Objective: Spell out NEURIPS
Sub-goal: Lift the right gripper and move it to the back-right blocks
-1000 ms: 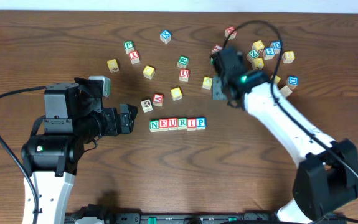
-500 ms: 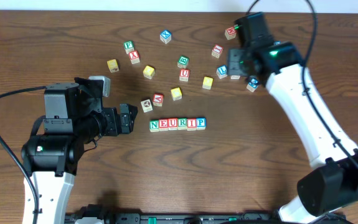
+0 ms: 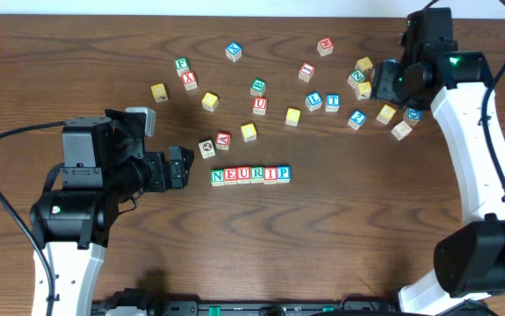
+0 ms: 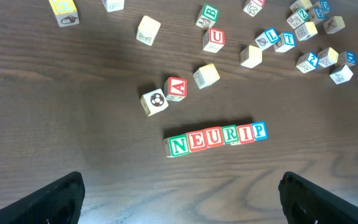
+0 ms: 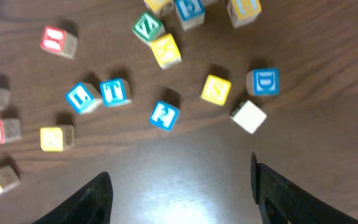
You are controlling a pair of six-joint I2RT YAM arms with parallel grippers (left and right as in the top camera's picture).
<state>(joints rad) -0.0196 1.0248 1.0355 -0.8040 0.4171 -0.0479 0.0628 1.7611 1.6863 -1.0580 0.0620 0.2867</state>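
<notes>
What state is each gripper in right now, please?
Left gripper: open, holding nothing.
Right gripper: open, holding nothing.

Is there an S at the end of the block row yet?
No, the row reads NEURIP, ending in a blue P block.

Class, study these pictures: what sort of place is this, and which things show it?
Probably a robotics lab bench: a left arm and right arm flank a wood-grain table strewn with alphabet blocks, one row spelling NEURIP.
</notes>
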